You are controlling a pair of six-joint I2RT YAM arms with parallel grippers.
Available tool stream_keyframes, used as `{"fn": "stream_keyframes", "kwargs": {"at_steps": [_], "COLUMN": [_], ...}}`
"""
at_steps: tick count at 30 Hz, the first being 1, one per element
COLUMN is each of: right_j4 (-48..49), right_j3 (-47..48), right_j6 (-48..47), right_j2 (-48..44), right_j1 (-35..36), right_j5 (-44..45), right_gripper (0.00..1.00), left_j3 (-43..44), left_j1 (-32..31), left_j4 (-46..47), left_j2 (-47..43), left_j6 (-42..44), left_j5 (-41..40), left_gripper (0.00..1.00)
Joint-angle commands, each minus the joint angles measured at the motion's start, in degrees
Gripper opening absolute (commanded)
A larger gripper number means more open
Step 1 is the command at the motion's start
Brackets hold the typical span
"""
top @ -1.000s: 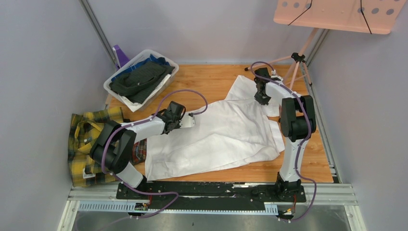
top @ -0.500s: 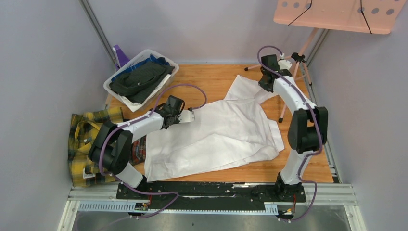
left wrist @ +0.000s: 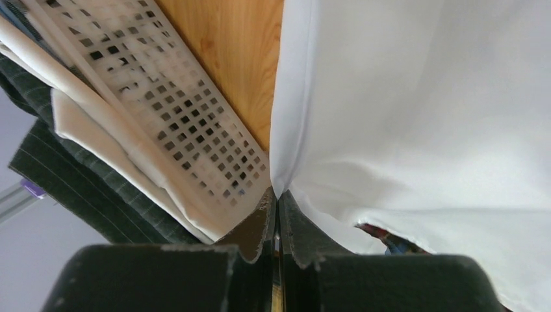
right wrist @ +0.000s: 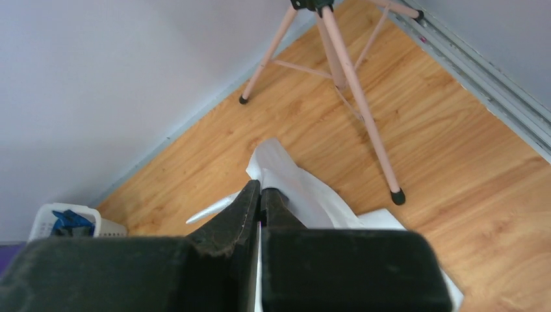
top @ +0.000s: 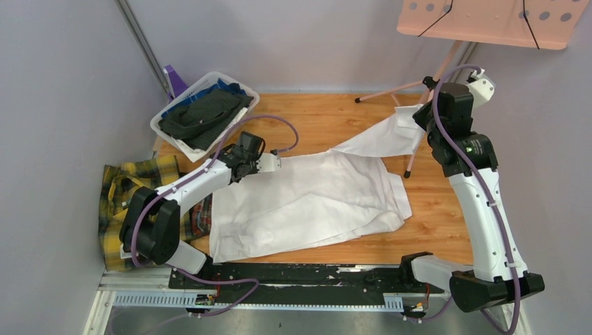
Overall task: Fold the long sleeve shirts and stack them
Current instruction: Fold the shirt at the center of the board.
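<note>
The white shirt [top: 314,202] lies spread in the middle of the table [top: 321,115]. The plaid shirt [top: 119,209] is crumpled at the left edge and partly hangs off it. The left fingers [left wrist: 263,224] are clenched on an edge of the white shirt, just beside the basket [left wrist: 182,110]. The right fingers [right wrist: 245,205] are pinched shut on one sleeve [top: 384,139], which is lifted toward the far right corner.

I judge this cloth to be light, soft and limp. It will sag and wrinkle, so it is better held at seams, cuffs or corners and pulled flat.

The overhead view gives the whole layout. Only the wrist views show that cloth is really between the fingers. The right wrist view also shows the tripod [right wrist: 357,97] foot near the sleeve.
</note>
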Motion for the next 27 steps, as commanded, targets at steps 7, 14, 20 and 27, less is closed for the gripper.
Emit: {"fn": "stream_keyframes", "kwargs": {"at_steps": [7,14,20,27], "right_j4": [-14.01,-16.62,-16.98,-19.62], "right_j3": [0.50,0.38,0.96,3.60], "right_j6": [2.70,2.96,1.86,0.50], "right_j2": [-7.85,-11.12,-11.76,-13.22], "right_j1": [-0.17,-0.17,-0.16,-0.16], "right_j5": [1.15,3.05,5.63,9.03], "right_gripper": [0.00,0.00,0.00,0.00], "left_j3": [-6.59,-10.06,-12.02,-12.76], "left_j1": [0.17,0.17,0.18,0.17], "left_j4": [-3.31,-6.83,-6.17,-6.20], "left_j2": [-7.28,-9.13,-10.53,-10.97], "left_j6": [3.29,3.33,3.77,4.26], "left_j5": [-1.85,-0.82,-1.67,-2.42], "left_gripper": [0.15,0.23,0.26,0.27]}}
